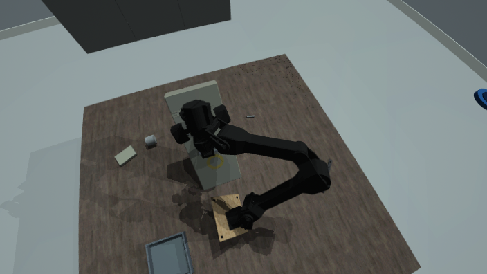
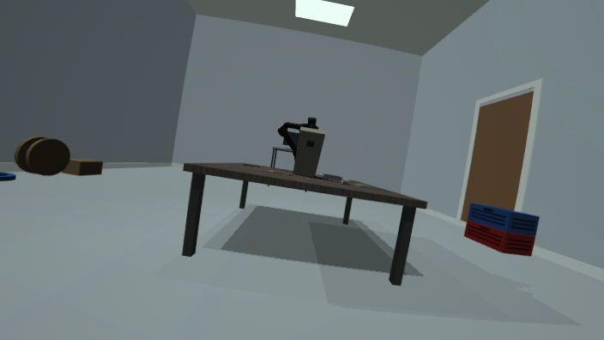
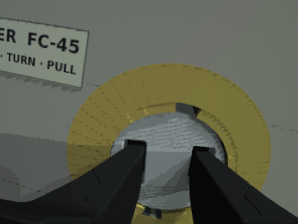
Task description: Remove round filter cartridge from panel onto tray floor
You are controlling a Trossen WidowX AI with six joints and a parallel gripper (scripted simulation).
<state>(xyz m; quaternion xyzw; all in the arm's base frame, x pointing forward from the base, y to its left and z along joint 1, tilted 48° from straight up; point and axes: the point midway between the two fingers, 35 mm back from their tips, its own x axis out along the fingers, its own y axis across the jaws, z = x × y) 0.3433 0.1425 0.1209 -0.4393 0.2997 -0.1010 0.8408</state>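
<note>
In the wrist view the round grey filter cartridge [image 3: 168, 163] sits in the panel, ringed by a yellow collar [image 3: 93, 129], below a label [image 3: 41, 51] reading "FC-45, TURN - PULL". My gripper [image 3: 167, 153] has one finger in each of the face's two slots and is shut on the strip between them. A small notch [image 3: 186, 108] on the cartridge rim points up and to the right. In the top view the arm's wrist [image 1: 199, 121] presses against the upright grey-green panel, and the grey tray [image 1: 169, 254] stands at the table's near edge.
On the table to the panel's left lie a white cylinder [image 1: 150, 140] and a beige block [image 1: 125, 155]. A small grey pin [image 1: 250, 116] lies to its right. The arm's base stands on a wooden plate [image 1: 228, 216], between the panel and the tray.
</note>
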